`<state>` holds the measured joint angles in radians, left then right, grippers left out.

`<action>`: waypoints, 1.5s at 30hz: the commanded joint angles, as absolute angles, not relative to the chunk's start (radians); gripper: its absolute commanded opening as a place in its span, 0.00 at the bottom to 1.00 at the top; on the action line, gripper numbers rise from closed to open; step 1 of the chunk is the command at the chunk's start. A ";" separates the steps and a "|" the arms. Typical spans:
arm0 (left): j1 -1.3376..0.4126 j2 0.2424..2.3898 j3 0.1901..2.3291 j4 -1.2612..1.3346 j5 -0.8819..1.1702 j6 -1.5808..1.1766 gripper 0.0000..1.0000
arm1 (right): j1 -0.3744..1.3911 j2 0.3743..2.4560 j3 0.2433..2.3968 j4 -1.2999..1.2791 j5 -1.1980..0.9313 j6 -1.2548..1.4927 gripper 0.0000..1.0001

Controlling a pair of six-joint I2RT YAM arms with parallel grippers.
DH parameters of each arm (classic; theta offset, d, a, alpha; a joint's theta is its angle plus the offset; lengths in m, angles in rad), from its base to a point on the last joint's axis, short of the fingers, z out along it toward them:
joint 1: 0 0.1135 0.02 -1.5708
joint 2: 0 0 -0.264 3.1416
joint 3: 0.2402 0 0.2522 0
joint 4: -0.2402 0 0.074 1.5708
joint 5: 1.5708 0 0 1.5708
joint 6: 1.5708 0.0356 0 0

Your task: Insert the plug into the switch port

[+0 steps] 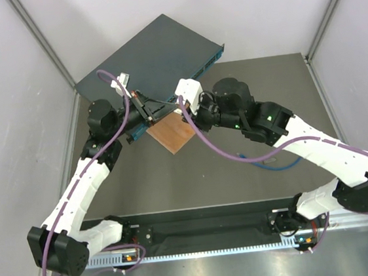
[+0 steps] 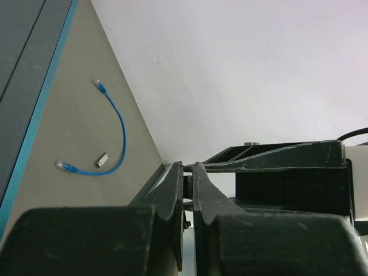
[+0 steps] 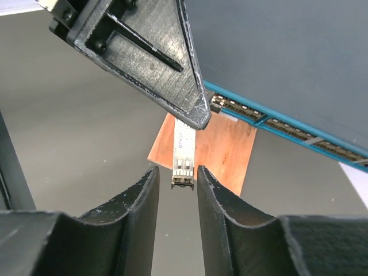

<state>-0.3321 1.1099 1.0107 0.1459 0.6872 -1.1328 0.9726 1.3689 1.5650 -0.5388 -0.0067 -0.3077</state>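
Nearest the arm bases, the thin blue cable (image 1: 275, 163) lies on the table (image 1: 176, 185), half hidden under the right forearm, its ends too small to make out from above. The left wrist view shows the plug (image 2: 65, 167) lying loose at one end, a second clear tip at the other, and a small grey metal piece (image 2: 102, 159) just beside the cable, all well apart from both grippers. Both arms stretch forward and inward, meeting over the wooden square (image 1: 170, 136). The left gripper (image 2: 188, 169) is clamped on a silvery module (image 3: 183, 150), partly hidden by its finger. The right gripper (image 3: 177, 171) is parted, its fingers flanking the module's end without visibly touching. Beyond sits the switch (image 1: 152, 52), its socket row largely hidden behind the grippers from above.
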 commanded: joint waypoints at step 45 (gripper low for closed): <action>-0.276 1.100 1.165 0.042 0.566 -0.907 0.69 | 0.969 1.390 1.572 -0.494 -0.005 -0.302 0.00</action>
<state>-0.3054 1.1133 1.0466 0.0807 0.6548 -1.0744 0.9676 1.3937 1.5639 -0.5110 -0.0090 -0.3519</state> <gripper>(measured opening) 0.648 0.113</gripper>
